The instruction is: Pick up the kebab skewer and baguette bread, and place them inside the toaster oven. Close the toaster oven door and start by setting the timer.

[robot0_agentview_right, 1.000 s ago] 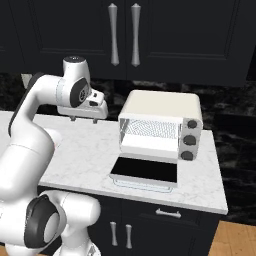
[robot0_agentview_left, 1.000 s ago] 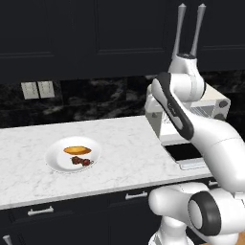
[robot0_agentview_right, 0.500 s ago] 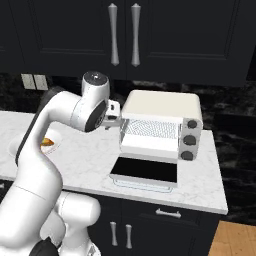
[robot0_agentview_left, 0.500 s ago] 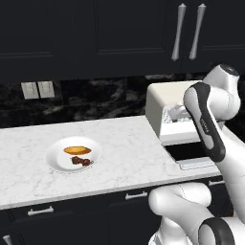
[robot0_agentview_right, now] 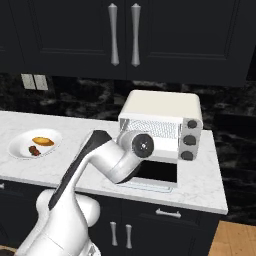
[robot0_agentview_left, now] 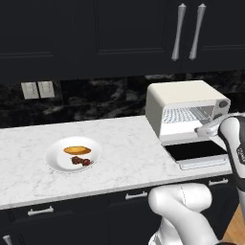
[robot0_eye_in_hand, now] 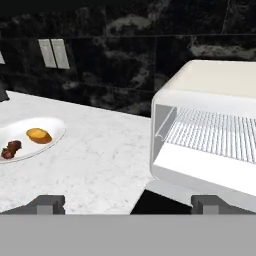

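While the toaster oven [robot0_agentview_left: 184, 112] sits cream-white at the table's [robot0_agentview_left: 124, 148] right end with its dark glass toaster oven door [robot0_agentview_left: 196, 153] dropped flat and the wire rack [robot0_eye_in_hand: 220, 132] bare, no lettering can be read on it or its 3 knobs. Since 1 s ago the arm has swung down from cabinet height to the oven front, the hand [robot0_eye_in_hand: 127, 202] spread wide and holding nothing. The kebab skewer [robot0_agentview_left: 80, 161] and baguette bread [robot0_agentview_left: 77, 150] lie side by side on a white plate [robot0_agentview_left: 57, 160], well left of the oven.
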Controlling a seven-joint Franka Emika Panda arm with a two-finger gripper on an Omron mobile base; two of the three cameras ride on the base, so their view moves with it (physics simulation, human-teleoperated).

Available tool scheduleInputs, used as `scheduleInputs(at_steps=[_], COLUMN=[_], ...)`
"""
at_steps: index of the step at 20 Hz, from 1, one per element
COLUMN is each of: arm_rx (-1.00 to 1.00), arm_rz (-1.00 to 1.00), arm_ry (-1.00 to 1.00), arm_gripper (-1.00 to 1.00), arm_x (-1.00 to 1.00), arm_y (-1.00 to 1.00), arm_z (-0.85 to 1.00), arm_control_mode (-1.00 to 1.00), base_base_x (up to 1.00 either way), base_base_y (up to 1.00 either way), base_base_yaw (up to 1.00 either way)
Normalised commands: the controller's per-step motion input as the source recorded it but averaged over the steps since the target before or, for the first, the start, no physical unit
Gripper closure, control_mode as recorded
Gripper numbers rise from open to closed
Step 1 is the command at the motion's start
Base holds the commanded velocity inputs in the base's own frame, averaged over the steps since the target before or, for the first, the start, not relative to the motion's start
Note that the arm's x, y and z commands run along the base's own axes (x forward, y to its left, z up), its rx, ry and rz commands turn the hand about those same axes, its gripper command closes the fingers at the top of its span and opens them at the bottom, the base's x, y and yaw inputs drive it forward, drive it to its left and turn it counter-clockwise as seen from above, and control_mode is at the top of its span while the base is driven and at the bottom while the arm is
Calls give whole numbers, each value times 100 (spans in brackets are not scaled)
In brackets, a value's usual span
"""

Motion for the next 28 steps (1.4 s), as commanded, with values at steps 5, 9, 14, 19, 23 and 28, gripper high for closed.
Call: scheduleInputs(at_steps=[5, 9, 14, 19, 23, 28], arm_rx=[11, 8, 7, 5, 0, 0], arm_rz=[0, 0, 0, 0, 0, 0], arm_ry=[-29, -25, -16, -2, 0, 0], arm_gripper=[-100, -100, -100, -100, -100, -100], arm_x=[50, 55, 45, 37, 44, 36], arm_y=[-21, 0, -13, -33, -8, -2], arm_z=[-37, -21, -6, 1, 0, -6], arm_control_mode=[-100, -100, -100, -100, -100, -100], base_base_x=[0, 0, 0, 0, 0, 0], base_base_y=[0, 0, 0, 0, 0, 0], base_base_yaw=[0, 0, 0, 0, 0, 0])
